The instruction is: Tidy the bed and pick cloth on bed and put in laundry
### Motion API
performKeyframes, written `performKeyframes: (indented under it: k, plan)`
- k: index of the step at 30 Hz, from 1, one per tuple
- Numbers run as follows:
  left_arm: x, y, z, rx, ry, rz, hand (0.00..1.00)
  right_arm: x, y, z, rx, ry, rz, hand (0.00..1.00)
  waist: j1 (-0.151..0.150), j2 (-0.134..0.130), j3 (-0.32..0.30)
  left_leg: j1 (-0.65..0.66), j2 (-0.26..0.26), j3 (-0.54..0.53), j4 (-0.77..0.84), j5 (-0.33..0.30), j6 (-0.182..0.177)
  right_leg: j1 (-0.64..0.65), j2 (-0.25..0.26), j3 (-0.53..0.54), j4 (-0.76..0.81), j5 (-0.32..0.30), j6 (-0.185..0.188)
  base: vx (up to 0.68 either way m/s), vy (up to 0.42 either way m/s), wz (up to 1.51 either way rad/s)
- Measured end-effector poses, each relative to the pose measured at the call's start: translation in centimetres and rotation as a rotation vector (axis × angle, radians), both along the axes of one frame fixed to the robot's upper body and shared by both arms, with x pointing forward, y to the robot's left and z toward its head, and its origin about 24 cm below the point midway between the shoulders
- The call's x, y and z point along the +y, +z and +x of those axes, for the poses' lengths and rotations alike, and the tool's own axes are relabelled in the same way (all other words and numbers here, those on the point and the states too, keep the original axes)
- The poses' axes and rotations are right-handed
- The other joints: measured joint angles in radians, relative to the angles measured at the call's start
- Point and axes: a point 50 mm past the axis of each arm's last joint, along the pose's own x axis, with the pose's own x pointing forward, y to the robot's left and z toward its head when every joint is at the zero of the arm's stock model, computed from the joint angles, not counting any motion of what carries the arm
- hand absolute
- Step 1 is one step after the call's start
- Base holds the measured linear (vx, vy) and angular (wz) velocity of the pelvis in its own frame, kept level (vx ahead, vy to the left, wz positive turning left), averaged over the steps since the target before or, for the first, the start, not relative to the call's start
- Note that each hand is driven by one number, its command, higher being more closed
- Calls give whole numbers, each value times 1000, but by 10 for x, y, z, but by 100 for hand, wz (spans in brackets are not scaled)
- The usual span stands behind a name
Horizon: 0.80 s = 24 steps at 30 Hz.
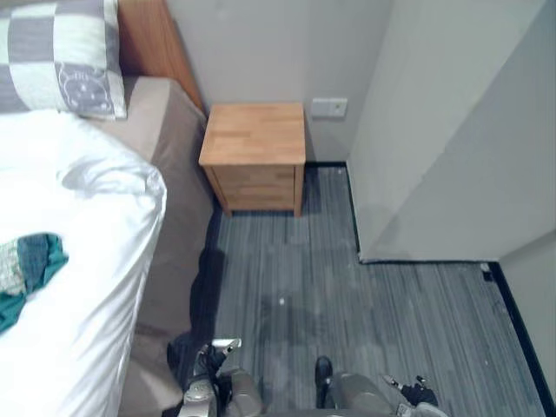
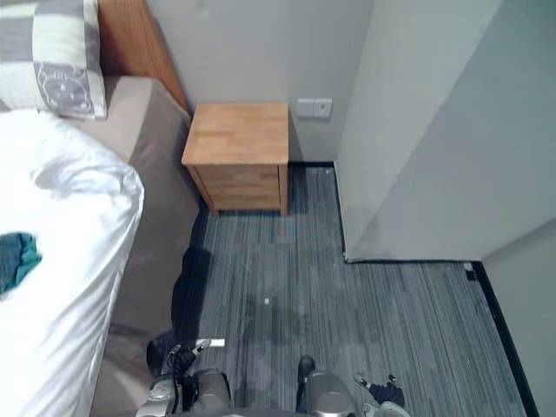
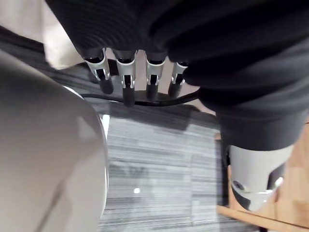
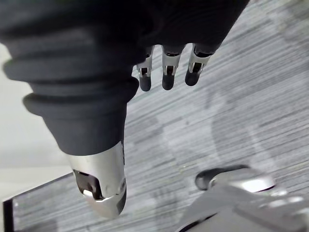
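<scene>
Grey striped carpet (image 1: pixel 347 313) lies under both my arms. My left hand (image 3: pixel 126 79) hangs over it with its fingers straight and loose and its thumb (image 3: pixel 251 183) apart, holding nothing, close by the tan side of the bed (image 1: pixel 178 200). My right hand (image 4: pixel 168 72) hangs over the same carpet further to my right, fingers relaxed and empty too, thumb (image 4: pixel 104 188) standing off from them.

To my left a white duvet (image 1: pixel 78 261) covers the bed, its rounded edge falling over the tan side. The teal cloth (image 1: pixel 35 261) lies crumpled on that duvet at the far left, partly cut off by the view's edge and well apart from both hands; a paler patterned part shows at its left. A grey-and-white checked pillow (image 1: pixel 61 52) sits at the head against the wooden headboard (image 1: pixel 148 43).

A wooden nightstand (image 1: pixel 256 152) stands against the back wall just beside the bed, with a pale wall socket (image 1: pixel 329 108) above its right corner. Open carpet runs from me to the nightstand, between the bed's side and a white wall (image 1: pixel 434 156) jutting in on the right; past that wall's corner the floor widens to my right, edged by black skirting (image 1: pixel 521 321).

A pale round motif marks the pillow's corner; any lettering in it is too small to read
</scene>
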Motion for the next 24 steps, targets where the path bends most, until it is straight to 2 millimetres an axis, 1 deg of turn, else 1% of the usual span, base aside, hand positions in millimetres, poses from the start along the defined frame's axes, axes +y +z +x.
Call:
performKeyframes:
  k: [1, 2, 3, 4, 5, 6, 7, 8, 9, 10, 11, 12, 13, 14, 15, 16, 17, 18, 19, 20, 21, 22, 23, 24]
  plan:
    - [0, 1, 1, -7, 3, -3, 0, 1, 1, 6, -11, 5, 2, 0, 11, -1, 0, -25, -11, 57, -135, -30, 5, 38, -12, -6, -31, 2, 14, 386, 39, -8]
    - [0, 1, 3, -13, 0, -2, 0, 1, 1, 6, -9, 6, 4, 0, 22, -6, -3, -27, -30, 97, -249, -35, 11, 55, -26, -23, -47, -2, 23, 514, 123, 13]
    - [-1, 2, 4, -20, -14, 3, 0, 3, -1, 6, 1, 10, 12, 0, 24, -19, -12, -23, -91, 188, -537, -23, 7, 84, -59, -71, -70, -17, 52, 457, 127, 25]
    - [-1, 2, 5, -20, -20, 3, 0, 4, -1, 8, -2, 12, 13, 0, 24, -19, -14, -13, -112, 240, -645, 7, 5, 94, -68, -100, -72, -25, 66, 464, 140, 44]
    - [-3, 1, 5, -13, -36, 3, 0, 4, -1, 8, -1, 14, 14, 0, 22, -16, -15, -7, -129, 315, -738, 68, 93, 112, -76, -128, -75, -37, 84, 498, 182, 78]
    - [2, 1, 4, 1, -51, 19, 0, 14, -3, 10, -5, 19, 38, 0, 16, -62, -38, 11, -185, 434, -781, 77, 159, 132, -129, -174, -82, -36, 115, 499, 183, 94]
    - [3, 1, 4, 3, -57, 24, 0, 17, -3, 10, -6, 23, 46, 0, 12, -72, -43, 10, -193, 477, -774, 70, 172, 141, -138, -200, -82, -31, 122, 603, 231, 117]
    - [5, 0, 3, 6, -58, 29, 0, 20, -4, 9, 2, 33, 57, 0, 16, -76, -46, 15, -194, 516, -745, 33, 228, 161, -143, -230, -70, -21, 137, 405, 159, 94]
    - [4, 0, 1, 11, -56, 27, 0, 21, -5, 9, 9, 43, 64, 0, 22, -76, -49, 22, -198, 516, -728, -5, 247, 168, -147, -240, -30, -24, 141, 538, 242, 113]
    - [4, -1, 0, 18, -52, 24, 0, 20, -6, 10, 15, 61, 62, 0, 22, -79, -51, 51, -219, 486, -728, -40, 246, 149, -172, -248, 118, -38, 166, 552, 276, 120]
    - [4, -3, -3, 34, -52, 21, 0, 19, -5, 12, 16, 77, 51, 0, 22, -79, -51, 95, -248, 443, -747, -64, 239, 91, -211, -245, 354, -13, 214, 547, 274, 124]
    - [4, -4, -5, 44, -50, 17, 0, 18, -4, 13, 12, 83, 46, 0, 18, -78, -52, 130, -267, 406, -765, -81, 232, 33, -243, -233, 525, 58, 242, 526, 230, 133]
    - [4, -6, -8, 59, -50, 16, 0, 16, -3, 15, 6, 92, 39, 0, 13, -81, -53, 174, -293, 346, -794, -93, 224, -53, -278, -196, 759, 94, 239, 526, 141, 155]
    - [3, -7, -10, 69, -56, 15, 0, 12, -2, 16, 5, 98, 25, 0, 5, -80, -52, 225, -312, 279, -819, -96, 221, -126, -295, -176, 916, 53, 235, 662, 99, 139]
    - [3, -7, -10, 72, -57, 14, 0, 11, -2, 16, 6, 100, 22, 0, 2, -78, -52, 237, -314, 265, -824, -96, 221, -136, -296, -175, 933, 43, 234, 566, 24, 183]
    - [3, -9, -15, 86, -58, 12, 0, 7, -1, 17, 7, 112, 7, 0, -11, -62, -43, 300, -317, 178, -851, -92, 216, -189, -294, -182, 948, -14, 209, 548, -53, 192]
    - [5, -9, -18, 92, -49, 12, 0, 7, -1, 17, 4, 119, 3, 0, -12, -60, -42, 337, -317, 110, -864, -89, 211, -232, -289, -175, 877, -57, 192, 401, -100, 215]
    - [5, -9, -18, 93, -50, 12, 0, 7, -1, 17, 7, 120, 3, 0, -13, -60, -43, 351, -315, 73, -870, -87, 207, -248, -281, -162, 818, -76, 186, 466, -198, 181]
    - [5, -10, -18, 94, -53, 12, 0, 7, -1, 15, 11, 120, 3, 0, -14, -59, -42, 366, -310, 16, -872, -84, 198, -267, -251, -110, 686, -91, 191, 500, -349, 193]
    - [4, -10, -19, 94, -57, 11, 0, 7, -2, 13, 18, 119, 5, 0, -22, -58, -42, 368, -303, -62, -869, -81, 165, -281, -198, 30, 493, -89, 192, 476, -387, 204]
    - [3, -10, -19, 94, -58, 10, 0, 8, -2, 11, 21, 117, 8, 0, -30, -58, -42, 364, -300, -92, -868, -85, 151, -278, -177, 110, 400, -82, 196, 433, -456, 220]
    - [4, -10, -18, 94, -58, 12, 0, 10, -4, 8, 29, 114, 15, 0, -36, -69, -48, 345, -298, -148, -863, -97, 117, -275, -152, 250, 260, -49, 206, 323, -458, 234]
    - [9, -9, -18, 93, -59, 22, 0, 15, -7, 0, 54, 105, 37, 0, -34, -104, -58, 321, -305, -208, -842, -128, 62, -274, -150, 377, 146, 71, 223, 314, -488, 223]
    - [8, -9, -16, 94, -56, 15, 0, 13, -7, 0, 58, 95, 38, 0, -34, -75, -43, 318, -289, -239, -826, -142, 40, -268, -141, 343, 183, 67, 218, 287, -468, 179]
